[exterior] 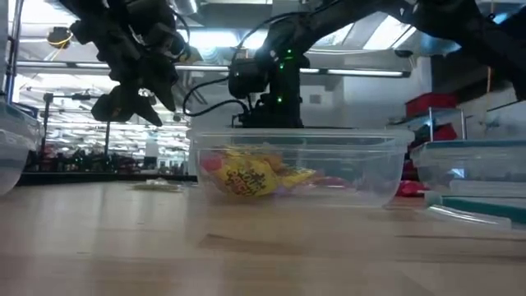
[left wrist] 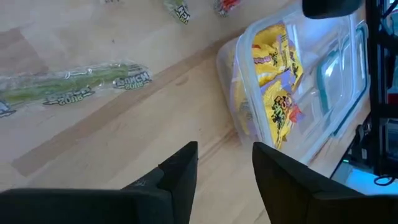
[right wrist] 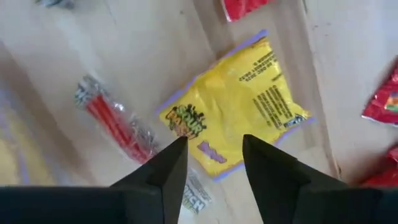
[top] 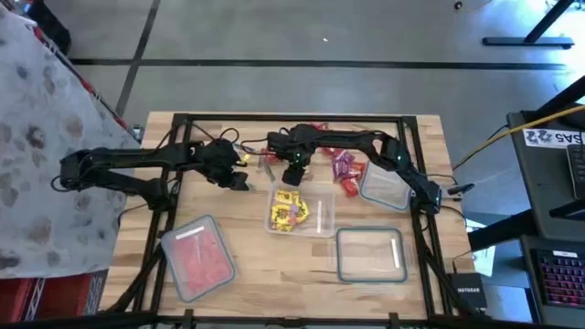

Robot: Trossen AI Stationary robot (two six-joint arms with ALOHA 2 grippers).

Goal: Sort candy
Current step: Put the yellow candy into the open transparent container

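Right gripper (right wrist: 211,155), fingers apart, hovers over a yellow candy packet (right wrist: 239,102) on the table (top: 247,283), just beyond the middle container (top: 315,219) of yellow candy; left gripper (left wrist: 224,165), apparently empty, fingers apart, waits left of it.

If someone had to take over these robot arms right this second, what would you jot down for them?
Left gripper: open, empty, raised over bare table beside the middle container of yellow candy packets.
Right gripper: open, empty, poised above a loose yellow packet on the table.
Done: yellow packets are in the middle container; the front-left container holds red candy.
Left: red packets and a few other pieces are loose at the table's far side. The front-right container looks empty; a fourth container sits behind it.
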